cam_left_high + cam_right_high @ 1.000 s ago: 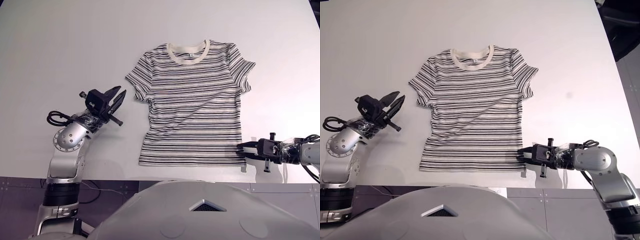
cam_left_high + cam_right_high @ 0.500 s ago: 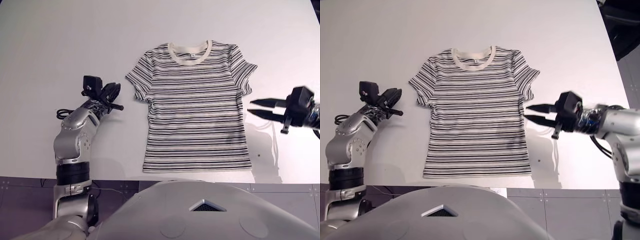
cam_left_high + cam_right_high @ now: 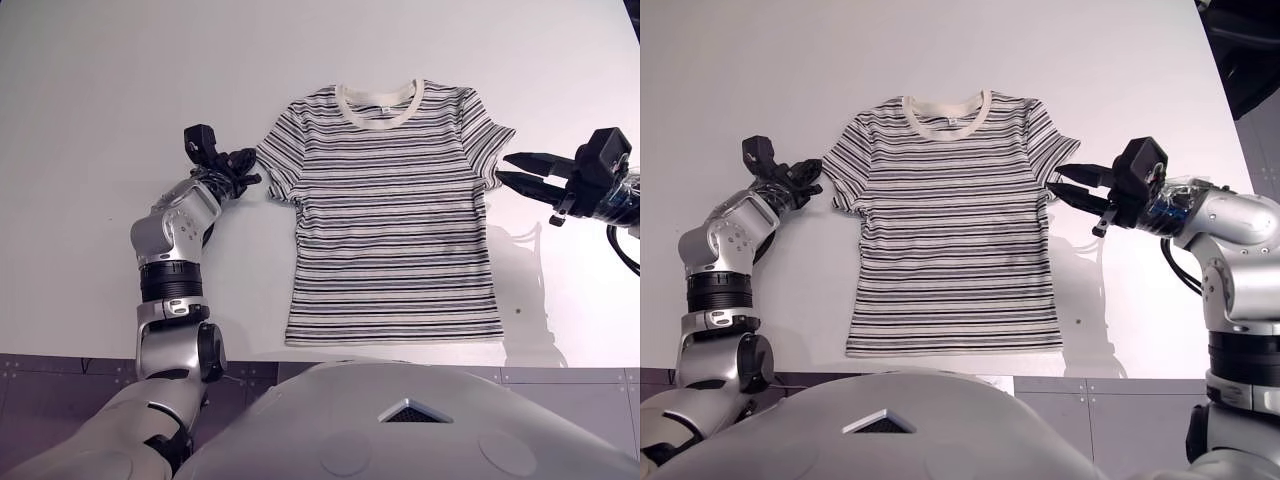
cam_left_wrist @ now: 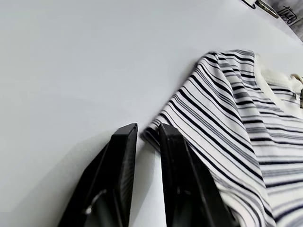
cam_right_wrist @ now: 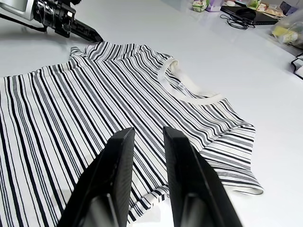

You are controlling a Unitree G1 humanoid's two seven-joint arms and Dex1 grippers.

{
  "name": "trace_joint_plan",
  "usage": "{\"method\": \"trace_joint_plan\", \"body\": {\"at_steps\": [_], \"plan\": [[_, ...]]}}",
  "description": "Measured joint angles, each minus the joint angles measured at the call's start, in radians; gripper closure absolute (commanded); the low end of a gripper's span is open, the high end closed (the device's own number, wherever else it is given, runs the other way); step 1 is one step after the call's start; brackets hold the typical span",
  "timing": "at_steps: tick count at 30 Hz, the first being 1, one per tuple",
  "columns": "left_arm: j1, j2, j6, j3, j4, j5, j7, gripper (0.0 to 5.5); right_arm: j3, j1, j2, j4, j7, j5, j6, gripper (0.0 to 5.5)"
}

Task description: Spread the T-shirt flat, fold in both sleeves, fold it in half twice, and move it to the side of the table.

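Note:
A black-and-white striped T-shirt [image 3: 390, 200] with a cream collar lies flat and face up on the white table [image 3: 120, 80], both sleeves spread out. My left gripper [image 3: 245, 168] rests low on the table at the hem of the left sleeve [image 4: 199, 94]. Its fingers [image 4: 124, 146] stand slightly apart and open, with the hem's edge at their tips. On the other side my right gripper [image 3: 503, 168] hovers open just beside the right sleeve [image 3: 488, 140], fingers pointing at it. The right wrist view looks between its fingers [image 5: 120, 161] across the shirt [image 5: 71, 104].
The table's front edge [image 3: 300, 358] runs just below the shirt's bottom hem. Wide bare table lies left of, behind and right of the shirt. A dark object [image 3: 1250, 50] stands past the table's far right corner. Small clutter [image 5: 246, 9] sits at a distant edge.
My right gripper has left the bottom right hem corner and risen to the right sleeve. My left gripper has moved in to the left sleeve hem.

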Motion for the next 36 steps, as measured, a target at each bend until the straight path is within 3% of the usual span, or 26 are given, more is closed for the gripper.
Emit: {"method": "trace_joint_plan", "body": {"at_steps": [6,22,29,36], "plan": [[-0.018,-0.006,0.009,0.005,0.028,-0.007,-0.046,5.38,0.004,0.000,0.018,0.001,0.000,-0.022,-0.005,4.41],[-0.029,-0.013,0.102,0.022,-0.037,-0.032,-0.059,5.38,0.031,0.003,0.065,-0.002,-0.035,-0.082,-0.023,4.41],[-0.042,-0.071,0.228,0.012,-0.225,-0.089,-0.024,5.38,0.033,0.021,0.096,-0.015,-0.071,-0.091,-0.025,4.41],[-0.065,-0.128,0.237,-0.007,-0.245,-0.088,0.008,5.38,0.040,0.026,0.111,-0.021,-0.092,-0.101,-0.026,4.41]]}}
